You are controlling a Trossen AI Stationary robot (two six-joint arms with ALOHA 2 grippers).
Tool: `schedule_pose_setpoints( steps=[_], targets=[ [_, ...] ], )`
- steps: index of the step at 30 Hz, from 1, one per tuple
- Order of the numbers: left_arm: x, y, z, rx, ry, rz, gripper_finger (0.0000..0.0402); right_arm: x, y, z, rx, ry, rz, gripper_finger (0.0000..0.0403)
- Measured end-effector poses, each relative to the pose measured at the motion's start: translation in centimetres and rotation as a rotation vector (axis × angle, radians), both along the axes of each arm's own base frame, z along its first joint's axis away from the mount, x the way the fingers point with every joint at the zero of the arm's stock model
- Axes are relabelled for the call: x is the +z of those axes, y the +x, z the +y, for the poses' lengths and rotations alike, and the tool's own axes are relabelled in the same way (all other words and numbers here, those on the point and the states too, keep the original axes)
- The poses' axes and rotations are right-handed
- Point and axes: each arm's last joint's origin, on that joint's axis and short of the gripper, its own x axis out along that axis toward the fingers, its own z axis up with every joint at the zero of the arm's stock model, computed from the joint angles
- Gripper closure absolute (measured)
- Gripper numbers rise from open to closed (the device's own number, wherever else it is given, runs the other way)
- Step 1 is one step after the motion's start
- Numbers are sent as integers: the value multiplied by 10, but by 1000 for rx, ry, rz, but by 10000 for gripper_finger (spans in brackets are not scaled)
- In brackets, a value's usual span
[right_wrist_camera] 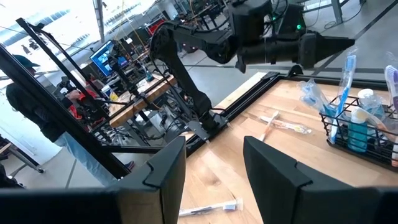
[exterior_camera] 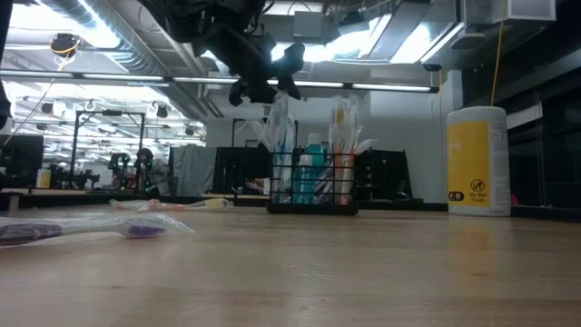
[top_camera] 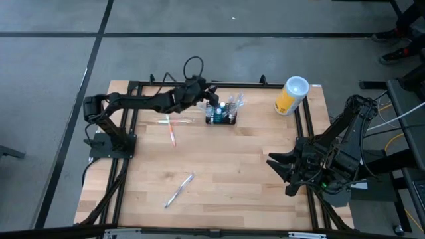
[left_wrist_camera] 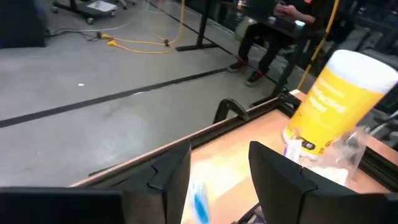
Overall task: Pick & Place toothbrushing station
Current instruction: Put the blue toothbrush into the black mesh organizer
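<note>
The black wire-mesh caddy stands on its base at the table's far middle, with wrapped toothbrushes and a blue tube upright in it; it also shows in the low view and the right wrist view. My left gripper hovers open just above the caddy's left end. In the left wrist view a blue toothbrush's top stands between the open fingers of my left gripper, apart from both. My right gripper is open and empty at the table's right near side, as its wrist view shows.
A yellow canister with a white lid stands at the far right corner. A wrapped toothbrush lies left of the caddy, another near the front middle. People show beyond the table.
</note>
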Motion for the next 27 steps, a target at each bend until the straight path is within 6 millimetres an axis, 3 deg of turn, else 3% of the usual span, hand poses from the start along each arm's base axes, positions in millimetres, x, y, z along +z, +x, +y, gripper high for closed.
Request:
schedule_pose_setpoints(
  steps=[10,27],
  targets=[
    [-1,-5,12,-58,-48,93,223,0,0,0,-5,-5,-2,239],
    [-2,-11,27,-100,-86,74,271,0,0,-1,-17,-24,-3,239]
  ],
)
